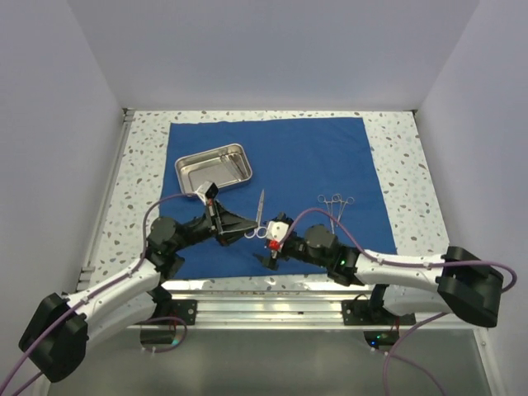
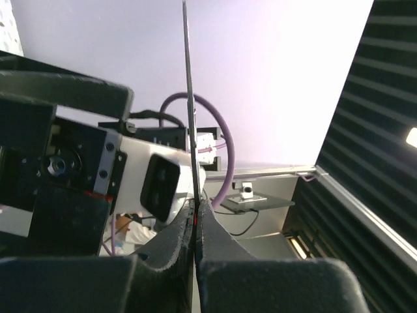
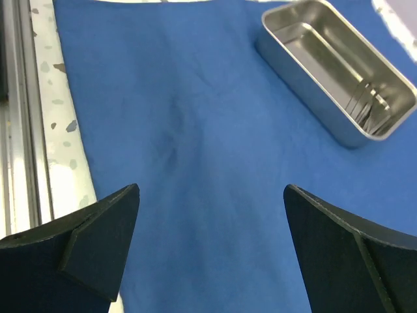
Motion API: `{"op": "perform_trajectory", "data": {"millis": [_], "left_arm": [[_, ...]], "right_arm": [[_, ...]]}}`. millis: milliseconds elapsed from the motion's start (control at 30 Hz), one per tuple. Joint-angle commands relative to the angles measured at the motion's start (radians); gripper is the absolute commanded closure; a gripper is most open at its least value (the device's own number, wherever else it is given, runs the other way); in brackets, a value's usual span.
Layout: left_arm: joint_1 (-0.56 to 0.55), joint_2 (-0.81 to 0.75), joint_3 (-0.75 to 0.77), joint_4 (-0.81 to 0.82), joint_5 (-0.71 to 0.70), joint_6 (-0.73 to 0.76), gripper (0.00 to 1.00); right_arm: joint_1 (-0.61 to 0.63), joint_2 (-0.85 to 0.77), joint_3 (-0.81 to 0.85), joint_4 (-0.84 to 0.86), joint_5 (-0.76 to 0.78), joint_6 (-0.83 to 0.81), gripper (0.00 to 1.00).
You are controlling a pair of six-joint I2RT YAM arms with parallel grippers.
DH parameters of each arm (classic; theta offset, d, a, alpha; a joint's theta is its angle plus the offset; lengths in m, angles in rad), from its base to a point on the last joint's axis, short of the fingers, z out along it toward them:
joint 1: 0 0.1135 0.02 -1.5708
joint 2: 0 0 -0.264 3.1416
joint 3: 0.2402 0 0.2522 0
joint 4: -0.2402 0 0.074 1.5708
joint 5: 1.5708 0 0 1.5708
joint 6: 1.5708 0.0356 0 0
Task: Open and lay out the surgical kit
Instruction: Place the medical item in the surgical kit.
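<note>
The royal-blue cloth [image 1: 305, 157] lies spread flat on the table. A steel tray [image 1: 186, 161] stands on its back left part; in the right wrist view the tray [image 3: 306, 65] is at the upper right. My left gripper [image 1: 250, 226] is shut on slim silver ring-handled scissors [image 1: 261, 206]. In the left wrist view the scissors [image 2: 189, 98] rise edge-on from the pressed-together jaws of this gripper [image 2: 195, 210]. My right gripper [image 1: 269, 249] is close beside it, and stands open [image 3: 212, 189] above bare cloth [image 3: 208, 130] with nothing between its fingers. Ring-handled forceps [image 1: 337, 203] lie on the cloth further right.
Speckled tabletop [image 1: 404, 165] shows around the cloth. A metal rail [image 1: 272, 290] runs along the near edge and appears as the rail [image 3: 16, 130] at the left of the right wrist view. Thin silver lines at the tray's far end [image 3: 366, 104] may be instruments or reflections.
</note>
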Motion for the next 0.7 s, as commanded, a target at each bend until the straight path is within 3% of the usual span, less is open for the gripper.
{"op": "perform_trajectory", "data": {"millis": [0, 133, 300, 667], "left_arm": [[-0.003, -0.019, -0.009, -0.032, -0.021, -0.02, 1.0], [0.057, -0.085, -0.046, -0.122, -0.009, -0.009, 1.0], [0.086, -0.1, -0.101, -0.095, -0.002, -0.03, 1.0], [0.087, -0.087, -0.106, -0.057, 0.044, -0.058, 1.0]], "right_arm": [[0.071, 0.0, 0.0, 0.343, 0.204, -0.129, 0.04], [0.131, -0.026, -0.066, 0.503, 0.339, -0.233, 0.04], [0.171, -0.063, -0.106, 0.579, 0.409, -0.35, 0.03], [0.176, -0.016, -0.093, 0.681, 0.283, -0.389, 0.03]]}}
